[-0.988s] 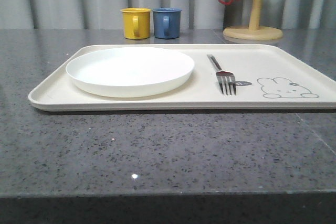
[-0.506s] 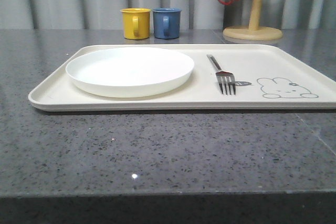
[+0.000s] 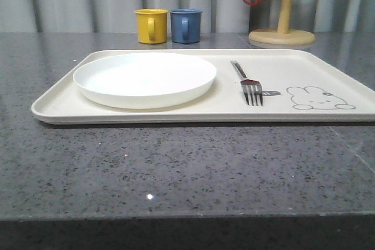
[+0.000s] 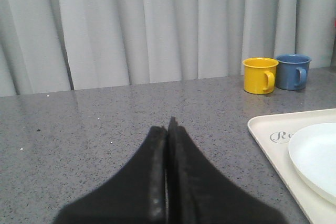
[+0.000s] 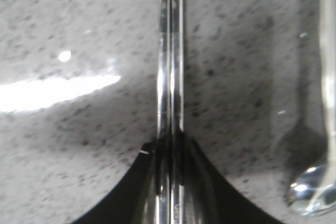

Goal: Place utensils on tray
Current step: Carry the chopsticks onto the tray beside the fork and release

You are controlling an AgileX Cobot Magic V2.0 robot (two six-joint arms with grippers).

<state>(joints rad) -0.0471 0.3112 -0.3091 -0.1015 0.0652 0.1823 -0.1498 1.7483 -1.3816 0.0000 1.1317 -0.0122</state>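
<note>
Chopsticks (image 5: pixel 170 77) are clamped between the fingers of the right gripper (image 5: pixel 170 145); in the right wrist view the two thin metal sticks lie side by side and touching, running straight away from the jaws over the speckled grey counter (image 5: pixel 79 156). Just beside them on the counter lies the spoon (image 5: pixel 320 129), its bowl near the fingers and its handle parallel to the sticks. I cannot tell whether the sticks are lifted or resting on the stone.

The left gripper (image 4: pixel 167 129) is closed with nothing between its fingers and hangs over the counter beside the tray (image 3: pixel 328 62). On the tray the plate (image 3: pixel 145 78) sits on the left part and the fork (image 3: pixel 249 83) lies to its right, near the bunny drawing. So one utensil is placed, and the chopsticks and spoon are not yet on the tray.

The sticks look light and stiff but smooth, so I think they can slide or roll against each other in the grip. The hold should be firm and across both sticks together. The spoon is also slippery and lies low, so the thin handle seems the best place to take it, across its width.
</note>
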